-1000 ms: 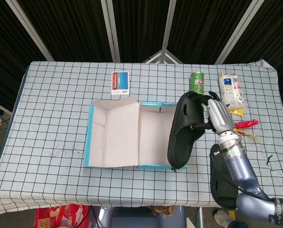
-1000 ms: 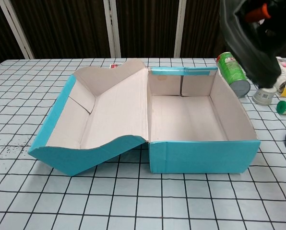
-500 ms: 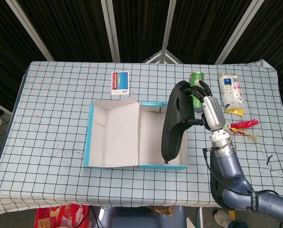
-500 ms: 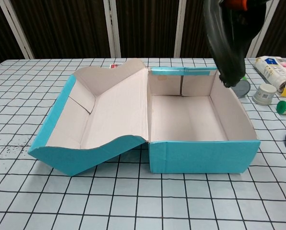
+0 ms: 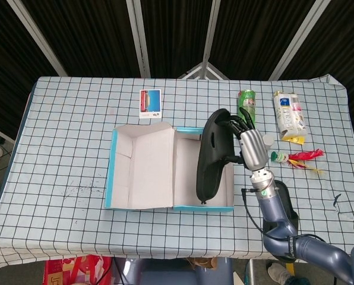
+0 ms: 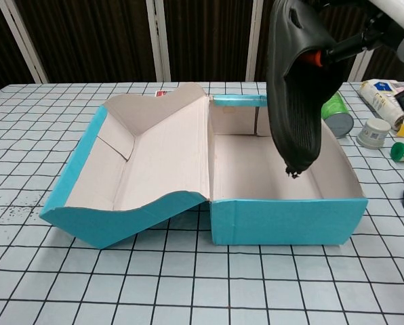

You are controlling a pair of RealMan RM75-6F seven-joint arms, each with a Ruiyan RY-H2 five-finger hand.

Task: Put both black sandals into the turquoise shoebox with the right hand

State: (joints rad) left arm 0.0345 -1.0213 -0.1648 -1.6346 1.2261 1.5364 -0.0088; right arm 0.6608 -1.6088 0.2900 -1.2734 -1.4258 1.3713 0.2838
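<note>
Lots of turquoise and black on a checked cloth

The shoebox [image 6: 283, 220] is turquoise outside, pale cardboard inside; the sandal [image 6: 295, 81] is ribbed black; the tablecloth [image 5: 70, 119] is white with a dark grid; the can [image 5: 247, 102] is green.

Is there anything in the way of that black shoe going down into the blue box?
Nothing visible is. The right hand holds the black rubber sandal tilted, heel down, over the open turquoise cardboard shoebox. The box's floor below it is bare and the lid is folded open to the left.

Silver-white right hand [image 5: 252, 148], black cables, blue-grey forearm [image 5: 274, 205]
</note>
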